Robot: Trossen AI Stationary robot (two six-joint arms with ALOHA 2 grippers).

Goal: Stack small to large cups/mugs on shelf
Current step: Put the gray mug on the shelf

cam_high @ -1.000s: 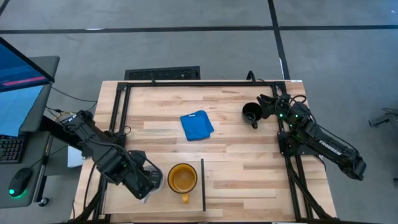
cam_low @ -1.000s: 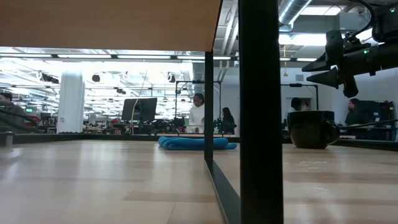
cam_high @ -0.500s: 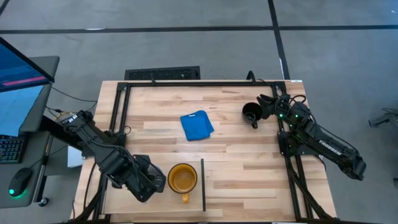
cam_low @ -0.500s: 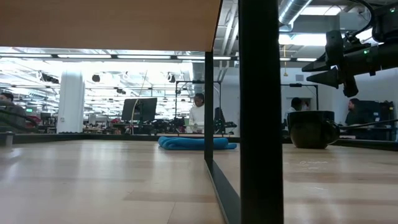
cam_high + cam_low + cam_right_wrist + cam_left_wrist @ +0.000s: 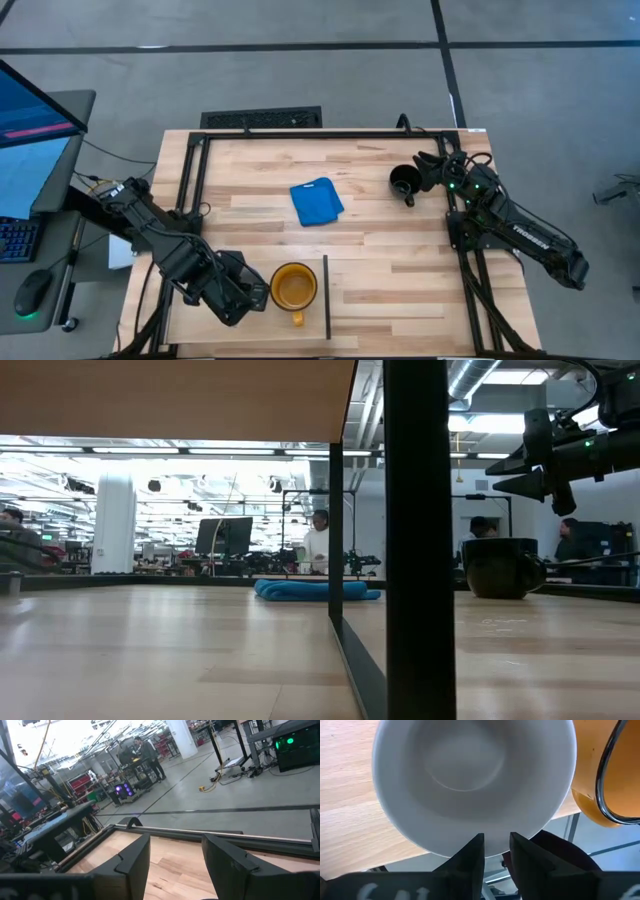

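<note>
The yellow mug (image 5: 293,287) stands upright on the pale shelf panel (image 5: 312,268), just left of the dark divider (image 5: 326,298). My left gripper (image 5: 240,292) hangs beside it, pointing steeply down, shut on the grey-white mug (image 5: 470,780), which the gripper hides in the high view. The yellow mug (image 5: 605,780) shows close beside the white one. The black mug (image 5: 405,181) stands on the tabletop at the far right. My right gripper (image 5: 428,172) waits open beside and above the black mug (image 5: 503,567), apart from it. My left gripper comes at the grey-white mug from above, pointing steeply down. Its two fingers (image 5: 472,857) stand at the outer edge of the rim (image 5: 495,851). What lies between them is hidden under the rim. The mug's mouth faces up; whether it rests on the shelf I cannot tell.
A folded blue cloth (image 5: 316,201) lies mid-table toward the far edge. A dark metal frame (image 5: 190,170) runs along the table's sides. The shelf's underside (image 5: 170,400) and dark post (image 5: 420,540) fill the low view. People stand in the room behind.
My left gripper has tipped further downward over the grey-white mug. A second ago the mug showed at the gripper's near side in the high view; now the gripper covers it. My right arm has kept still.
</note>
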